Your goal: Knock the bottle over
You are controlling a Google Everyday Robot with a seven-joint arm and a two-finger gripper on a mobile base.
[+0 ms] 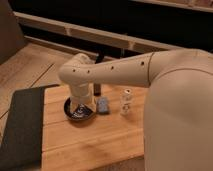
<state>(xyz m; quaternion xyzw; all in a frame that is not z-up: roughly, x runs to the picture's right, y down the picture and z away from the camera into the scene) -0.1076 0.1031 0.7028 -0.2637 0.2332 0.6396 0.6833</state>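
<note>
The bottle [126, 101], small and clear with a pale cap, stands upright on the wooden table [100, 142], right of centre. My cream arm reaches in from the right and bends down at the left. My gripper [82, 106] hangs at its end, low over the dark bowl [71, 113], and is largely hidden by the wrist. The gripper is left of the bottle, with the flat blue-grey block [103, 105] between them. It does not touch the bottle.
A short dark cylinder [98, 89] stands behind the block, close under my forearm. A dark mat [20, 125] covers the table's left part. A dark rail and wall run behind the table. My large arm body fills the right side.
</note>
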